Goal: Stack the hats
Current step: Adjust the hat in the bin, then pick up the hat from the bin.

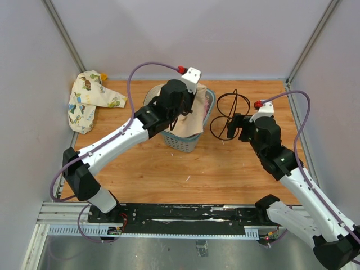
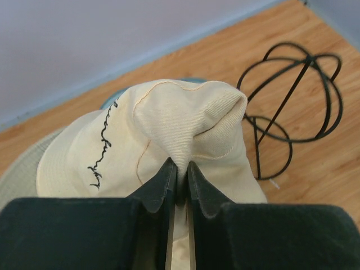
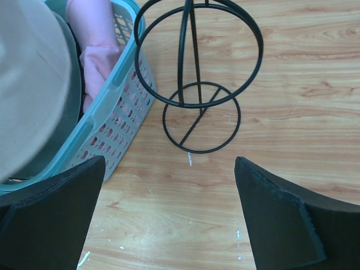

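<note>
The wooden bench [image 1: 225, 169] fills the floor of the booth, with pale walls close around it. Both arms reach in from the near edge. The left arm [image 1: 112, 143] stretches diagonally to the middle of the far half, and the right arm [image 1: 298, 180] bends in from the right side.

Near the centre stands a blue-grey mesh basket [image 1: 183, 140]. The left jaws are above it, pressed together on a fold in the crown of a cream hat [image 2: 185, 118]. The fabric bunches up into a peak just ahead of the tips. This hat carries a line of black cursive lettering on its side, and from above it hangs over the right part of the basket, leaving the right rim in view.

A cream printed cloth [image 1: 90, 98] lies crumpled in the far left corner, well apart from everything else.

Just right of the basket stands a black wire stand [image 1: 229, 115], made of a round base ring and crossing hoops above it. It stays upright on the bare wood.

The right jaws stand wide apart with nothing between them, hovering over the bench just short of the stand and facing it.

Inside the basket a pink hat [image 3: 98, 45] lies against the wall nearest the stand, beside some darker teal fabric I cannot make out well.
</note>
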{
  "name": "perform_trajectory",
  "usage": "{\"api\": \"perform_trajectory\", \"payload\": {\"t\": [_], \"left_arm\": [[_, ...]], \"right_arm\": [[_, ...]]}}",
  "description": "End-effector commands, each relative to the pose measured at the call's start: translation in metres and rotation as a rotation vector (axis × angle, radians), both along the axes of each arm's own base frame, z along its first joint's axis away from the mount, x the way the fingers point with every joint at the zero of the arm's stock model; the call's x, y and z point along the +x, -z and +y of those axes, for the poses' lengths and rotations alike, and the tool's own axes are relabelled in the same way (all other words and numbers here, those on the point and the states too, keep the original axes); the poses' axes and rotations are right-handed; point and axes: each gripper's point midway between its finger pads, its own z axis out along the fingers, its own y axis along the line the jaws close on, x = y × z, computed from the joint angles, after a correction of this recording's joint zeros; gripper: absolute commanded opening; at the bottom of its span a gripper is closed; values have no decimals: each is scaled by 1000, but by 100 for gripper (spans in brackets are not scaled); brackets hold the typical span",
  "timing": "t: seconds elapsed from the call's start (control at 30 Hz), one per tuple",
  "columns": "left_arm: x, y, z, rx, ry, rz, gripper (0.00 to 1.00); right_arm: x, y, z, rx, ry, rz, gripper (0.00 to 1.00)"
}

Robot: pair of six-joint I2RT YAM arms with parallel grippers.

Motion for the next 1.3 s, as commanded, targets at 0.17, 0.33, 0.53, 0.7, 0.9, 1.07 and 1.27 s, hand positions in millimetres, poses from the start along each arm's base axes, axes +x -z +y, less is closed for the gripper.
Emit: {"api": "perform_trajectory", "payload": {"t": [0.17, 0.33, 0.53, 0.7, 0.9, 1.07, 1.27], "left_arm": [[-3, 24, 5, -8, -25, 43, 28], [-3, 22, 3, -18, -17, 46, 36], [0, 22, 1, -33, -12, 55, 55], [3, 26, 4, -38, -20, 70, 57], [6, 23, 16, -72, -38, 60, 57], [3, 17, 29, -98, -33, 45, 56], [0, 21, 32, -108, -14, 43, 54]], "right_arm": [[10, -17, 30, 75, -98, -33, 99], [12, -17, 32, 75, -102, -33, 99], [15, -24, 36, 79, -119, -54, 98], [19, -26, 40, 80, -132, -50, 99], [18, -24, 40, 82, -133, -57, 99], [18, -25, 40, 81, -133, -61, 99], [18, -21, 43, 94, -143, -53, 99]]}}
